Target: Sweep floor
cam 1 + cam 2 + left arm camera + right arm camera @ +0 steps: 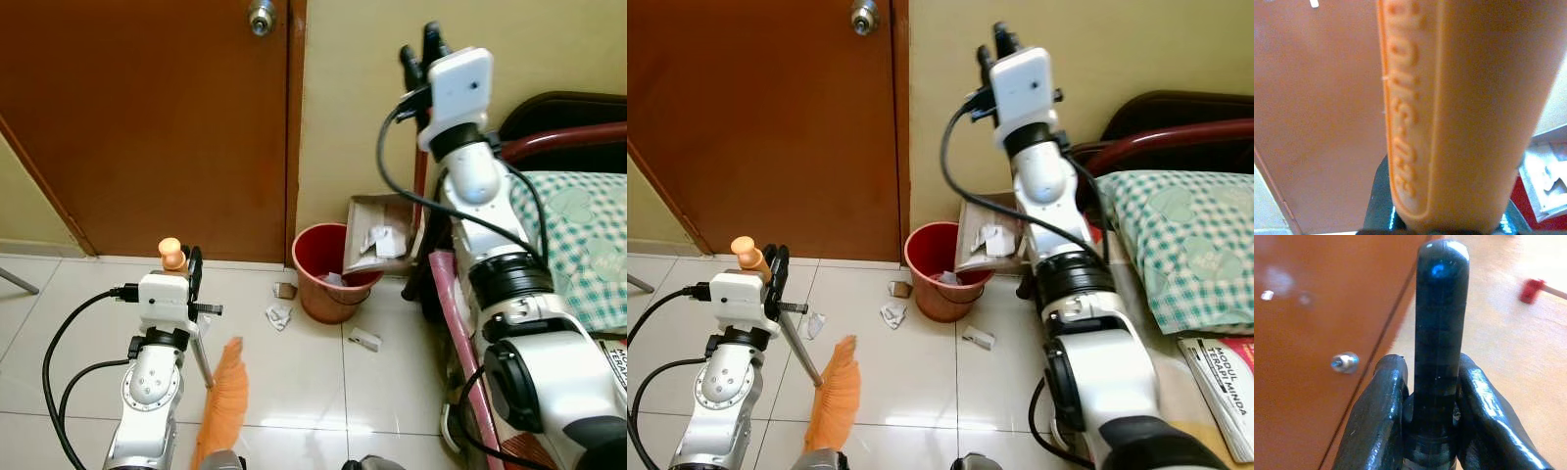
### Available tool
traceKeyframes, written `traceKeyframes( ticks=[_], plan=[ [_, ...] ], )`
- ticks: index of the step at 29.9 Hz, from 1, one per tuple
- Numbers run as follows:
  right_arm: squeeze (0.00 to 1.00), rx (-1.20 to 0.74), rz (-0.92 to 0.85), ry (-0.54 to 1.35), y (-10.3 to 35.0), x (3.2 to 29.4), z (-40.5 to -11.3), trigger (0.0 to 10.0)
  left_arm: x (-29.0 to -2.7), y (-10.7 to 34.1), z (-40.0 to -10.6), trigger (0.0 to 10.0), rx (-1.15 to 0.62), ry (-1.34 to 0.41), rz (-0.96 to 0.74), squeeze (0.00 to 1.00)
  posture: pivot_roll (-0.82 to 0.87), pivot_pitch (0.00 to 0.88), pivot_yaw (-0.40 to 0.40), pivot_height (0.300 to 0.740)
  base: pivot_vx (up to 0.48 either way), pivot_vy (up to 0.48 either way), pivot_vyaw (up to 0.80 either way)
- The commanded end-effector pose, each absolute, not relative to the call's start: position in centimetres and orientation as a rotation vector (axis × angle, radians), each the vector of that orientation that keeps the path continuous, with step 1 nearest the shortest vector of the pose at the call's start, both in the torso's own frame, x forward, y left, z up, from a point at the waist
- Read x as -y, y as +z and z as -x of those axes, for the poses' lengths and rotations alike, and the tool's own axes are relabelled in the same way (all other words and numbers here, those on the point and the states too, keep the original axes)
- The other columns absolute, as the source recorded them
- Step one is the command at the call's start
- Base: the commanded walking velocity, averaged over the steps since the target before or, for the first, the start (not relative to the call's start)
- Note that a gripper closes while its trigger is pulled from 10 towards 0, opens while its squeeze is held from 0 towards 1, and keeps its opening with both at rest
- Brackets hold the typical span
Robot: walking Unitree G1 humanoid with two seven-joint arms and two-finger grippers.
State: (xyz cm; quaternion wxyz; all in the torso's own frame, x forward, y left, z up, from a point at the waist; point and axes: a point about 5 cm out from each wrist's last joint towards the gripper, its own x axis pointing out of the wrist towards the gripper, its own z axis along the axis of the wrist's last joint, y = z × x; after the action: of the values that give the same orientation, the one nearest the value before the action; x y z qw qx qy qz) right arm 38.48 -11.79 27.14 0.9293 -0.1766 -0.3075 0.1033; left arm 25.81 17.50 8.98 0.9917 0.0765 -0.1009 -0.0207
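My left gripper (192, 281) is shut on the orange broom handle (1459, 112), low on my left. The handle's knob (171, 253) sticks up above the gripper, and the orange bristles (223, 397) rest on the tiled floor. Held high near the wall, my right gripper (421, 54) is shut on the black tip (1441, 308) of a long dustpan handle. The dustpan (380, 233) hangs tilted over a red bin (326, 279) with paper scraps in it. Three paper scraps (278, 315) lie on the floor beside the bin.
A brown door (147, 117) stands closed ahead on the left. On the right is a bed (578, 225) with a checked cover and a dark red frame. A book (1220, 377) lies by the bed's near edge. Open tiles stretch before the door.
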Motion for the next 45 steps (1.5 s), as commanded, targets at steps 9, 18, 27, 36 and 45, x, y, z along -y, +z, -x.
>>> traceKeyframes(
  ticks=[9,18,27,36,45],
  plan=[
    [0.0,0.846,0.468,0.303,28.1,7.8,-36.8,10.0,-17.1,8.8,-25.2,10.0,0.173,-0.039,-0.12,0.0,0.04,0.03,-0.062,0.74,0.0,0.0,0.0],
    [0.0,0.933,0.541,0.468,25.8,3.7,-34.7,10.0,-17.0,9.1,-24.9,10.0,0.178,-0.027,-0.118,0.0,0.06,0.046,-0.079,0.74,0.0,0.0,0.0],
    [0.0,0.958,0.639,0.663,21.6,2.0,-32.2,10.0,-16.9,9.2,-24.9,10.0,0.173,-0.037,-0.122,0.0,0.05,0.047,-0.078,0.74,0.0,0.0,0.0],
    [0.0,0.959,0.654,0.682,20.6,2.1,-31.6,10.0,-16.9,9.2,-25.1,10.0,0.168,-0.033,-0.124,0.0,0.05,0.042,-0.076,0.74,0.0,0.0,0.0],
    [0.0,1.023,0.417,0.492,27.4,4.0,-32.6,10.0,-17.1,9.2,-25.3,10.0,0.17,-0.012,-0.136,0.0,0.05,0.03,-0.074,0.74,0.0,0.0,0.0]
  ],
)
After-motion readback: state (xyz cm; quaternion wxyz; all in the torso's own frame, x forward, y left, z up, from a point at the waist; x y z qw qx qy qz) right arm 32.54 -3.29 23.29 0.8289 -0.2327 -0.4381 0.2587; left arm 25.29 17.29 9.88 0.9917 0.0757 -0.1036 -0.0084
